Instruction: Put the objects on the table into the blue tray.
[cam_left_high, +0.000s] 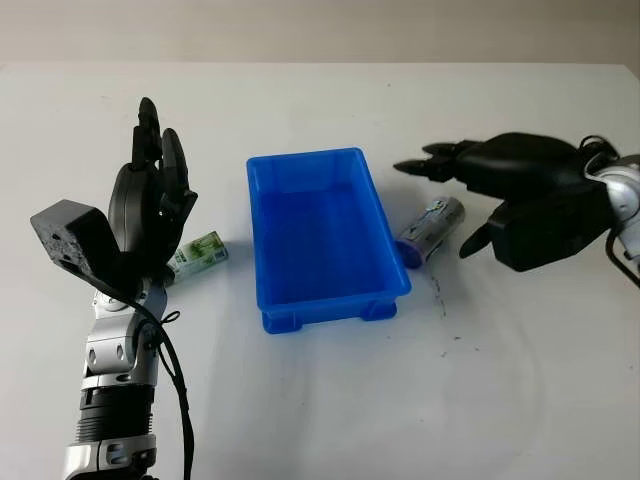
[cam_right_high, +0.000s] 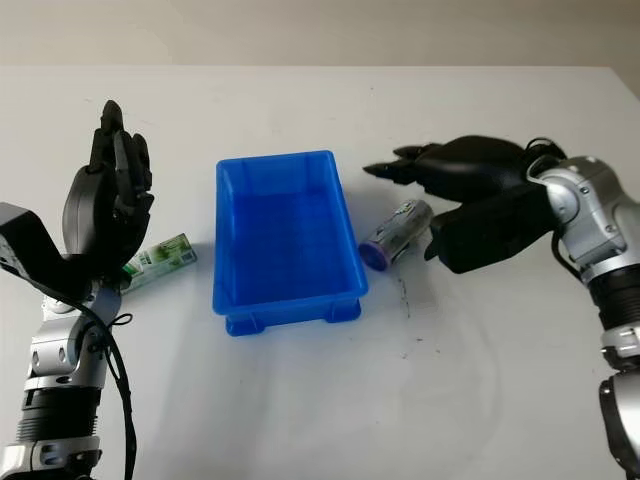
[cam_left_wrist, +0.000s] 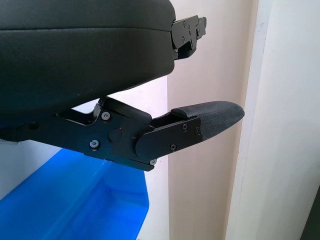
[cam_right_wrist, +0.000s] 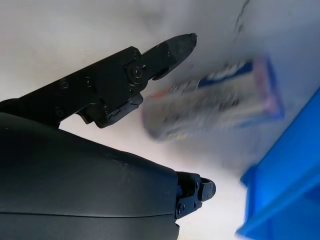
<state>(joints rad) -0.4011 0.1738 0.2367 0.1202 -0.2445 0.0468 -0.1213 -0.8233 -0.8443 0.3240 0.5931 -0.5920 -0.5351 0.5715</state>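
While both hands sit above the table (cam_left_high: 320, 400), neither holds anything. Head views first: 1 blue tray (cam_left_high: 322, 235) at centre, long axis running 12 to 6 o'clock, nothing inside it. 2 loose objs on the table: 1 silver cylinder (cam_left_high: 432, 229) w/ a purple end cap, lying on its side just beside the tray's 3 o'clock wall, cap end nearest the tray; 1 small green-and-white packet (cam_left_high: 199, 251) lying flat at the tray's 9 o'clock, a bit apart from it.

Left hand (cam_left_high: 152, 200) at 9 o'clock of the tray, raised, palm upright, fingers pointing toward 12, straight, close together, empty. It partly covers the near end of the packet from this angle; can't tell if it touches.

Right hand (cam_left_high: 500, 185) at 3 o'clock of the tray, fingers reaching toward 9 over the cylinder, thumb hanging below at the cylinder's far side. Fingers apart, not closed on it.

Left wrist view: black shell of the left hand, 1 finger (cam_left_wrist: 200, 125) straight out, nothing in it; a corner of the blue tray below it.

Right wrist view: right hand shell, 1 fingertip (cam_right_wrist: 172, 47) extended near the cylinder (cam_right_wrist: 210, 107), which is blurred; gap visible betw finger and cylinder. Tray edge in the corner beyond the cylinder.
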